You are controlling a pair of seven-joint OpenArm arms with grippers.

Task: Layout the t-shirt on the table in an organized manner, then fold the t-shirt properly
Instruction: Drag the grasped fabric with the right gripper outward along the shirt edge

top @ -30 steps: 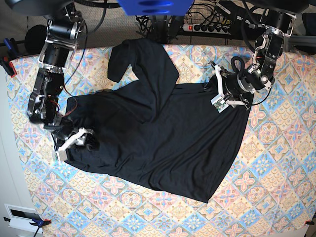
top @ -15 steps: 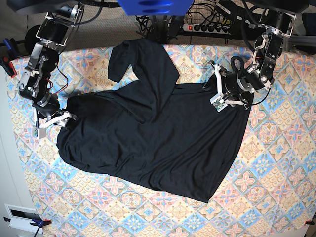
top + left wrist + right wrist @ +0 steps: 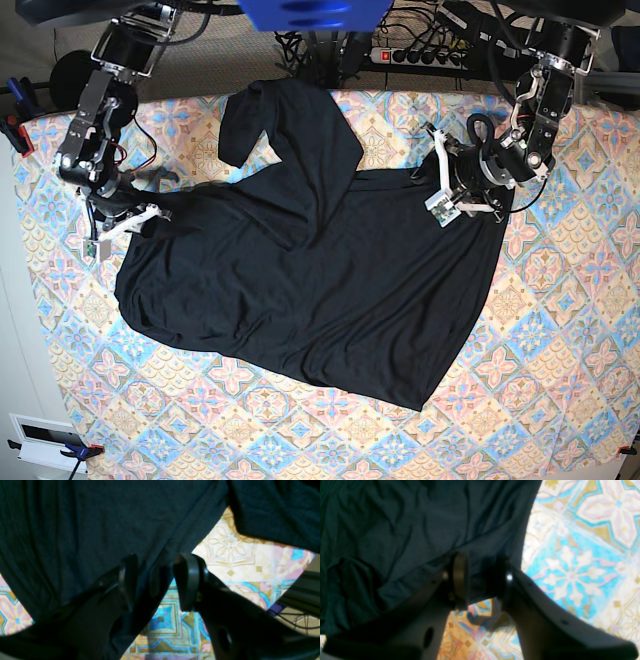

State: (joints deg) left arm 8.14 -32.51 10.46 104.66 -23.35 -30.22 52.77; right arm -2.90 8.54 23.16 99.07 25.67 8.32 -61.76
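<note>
— Where's the t-shirt (image 3: 320, 270)?

— Spread black and rumpled across the patterned desk (image 3: 560, 330), one sleeve thrown up toward the far edge.

— And the arms?

— Left gripper (image 3: 155, 585) hovers part open over the shirt's edge. Right gripper (image 3: 480, 580) hovers part open, empty, above the opposite corner.

The base view looks straight down from high overhead, taking in the whole table (image 3: 560, 330) and the t-shirt (image 3: 320, 290). Each wrist view sits close behind its own jaws, facing along them toward 12 o'clock, very near the cloth. All three share black fabric edges over patterned tiles, at the base view's 3 and 9 o'clock.
</note>
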